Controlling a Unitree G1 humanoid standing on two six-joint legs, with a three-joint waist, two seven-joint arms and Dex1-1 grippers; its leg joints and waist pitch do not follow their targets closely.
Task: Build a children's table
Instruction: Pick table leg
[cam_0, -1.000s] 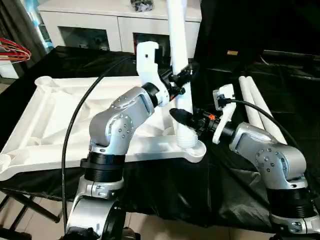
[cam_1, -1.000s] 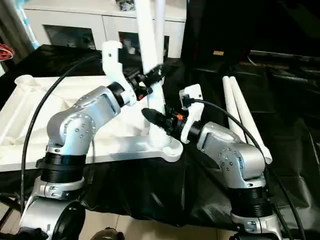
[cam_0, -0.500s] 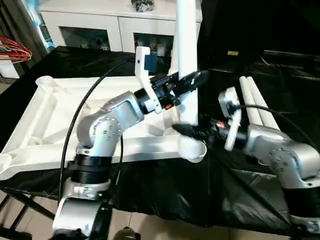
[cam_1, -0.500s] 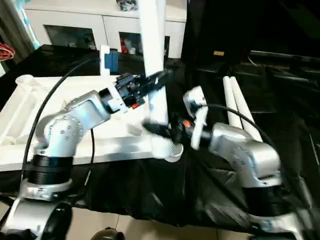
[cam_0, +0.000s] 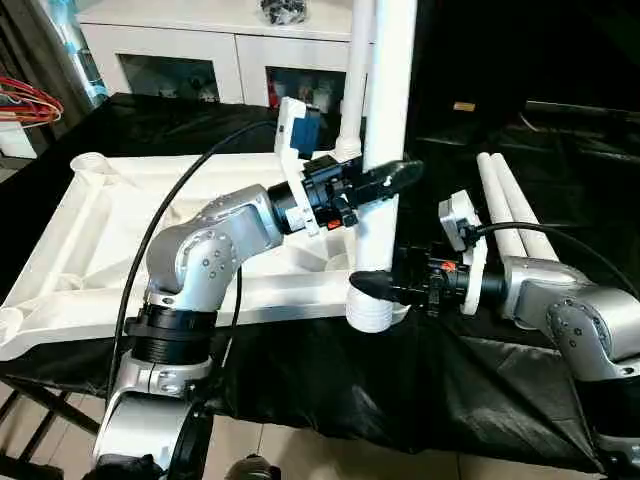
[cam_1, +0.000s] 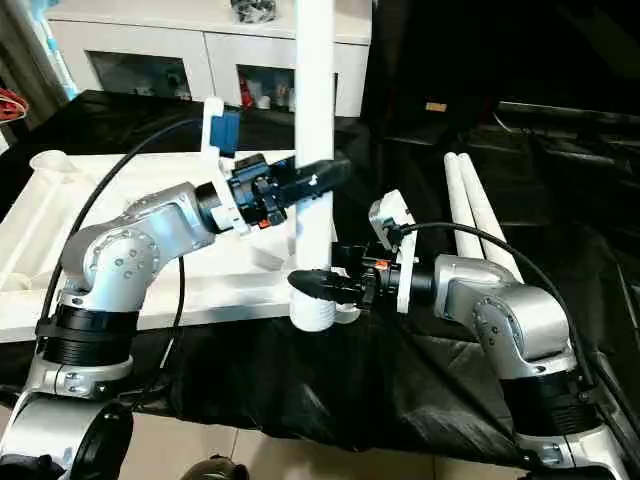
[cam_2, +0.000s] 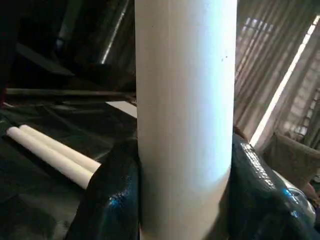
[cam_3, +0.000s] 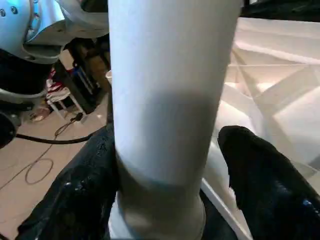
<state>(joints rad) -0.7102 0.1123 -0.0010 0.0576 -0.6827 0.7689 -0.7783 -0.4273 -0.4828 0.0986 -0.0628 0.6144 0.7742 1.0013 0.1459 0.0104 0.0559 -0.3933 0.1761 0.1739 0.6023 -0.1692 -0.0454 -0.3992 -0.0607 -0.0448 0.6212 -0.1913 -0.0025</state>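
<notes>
one white leg (cam_0: 385, 150) is held upright, clear of the near corner socket (cam_0: 375, 310) of the upturned table top (cam_0: 90, 240), which lies underside up on the black-draped bench (cam_0: 470, 390). the left end effector (cam_0: 392, 178) is clamped on this leg partway up, its black fingers (cam_2: 112, 195) pressed against either side of the shaft in the left wrist view. the right end effector (cam_0: 372, 285) sits lower, just above the leg's lower end, with its fingers (cam_3: 260, 180) on either side of the leg; one touches the shaft and the other stands slightly off it, so the grip looks loose. a second leg (cam_0: 352, 80) stands upright behind the held one, near the top's far edge. two more legs (cam_0: 510, 205) lie side by side on the bench, well apart from the socket on the right arm's side. beyond the table top stands a white cabinet (cam_0: 200, 45) with glass doors.
</notes>
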